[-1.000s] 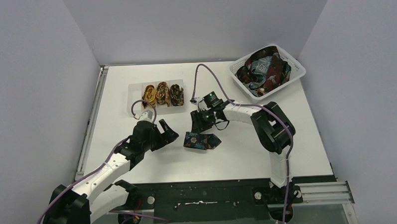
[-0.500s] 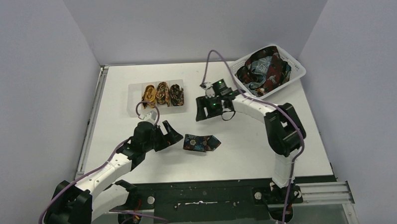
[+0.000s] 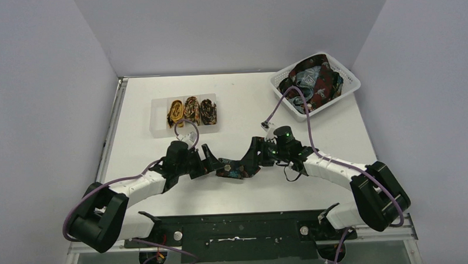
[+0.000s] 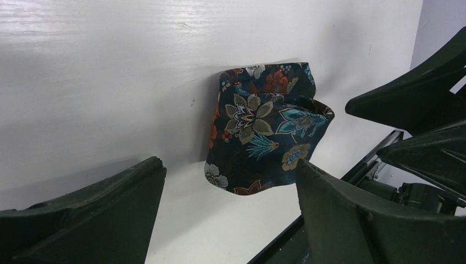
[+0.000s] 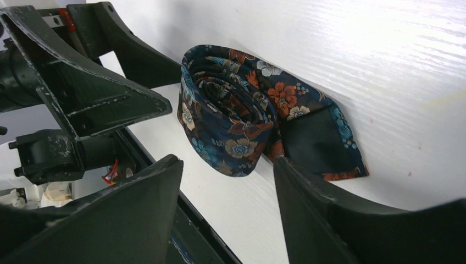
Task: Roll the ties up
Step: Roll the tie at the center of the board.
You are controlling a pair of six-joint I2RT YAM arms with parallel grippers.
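A navy floral tie (image 3: 235, 168) lies rolled into a loose coil on the white table, its pointed end flat beside it. It shows in the left wrist view (image 4: 264, 126) and in the right wrist view (image 5: 231, 118). My left gripper (image 3: 211, 162) is open just left of the coil, not touching it. My right gripper (image 3: 253, 158) is open just right of it, facing the left one. Three rolled ties (image 3: 191, 110) sit in a clear tray. More loose ties (image 3: 312, 82) fill the white basket.
The clear tray (image 3: 159, 130) stands at the back left of the table. The white lattice basket (image 3: 350, 80) stands at the back right corner. Purple cables loop over both arms. The table's black front edge runs close below the coil.
My right gripper swung from the back of the table forward to the coil's right side. My left gripper moved right, close to the coil's left side. The coil stayed put.
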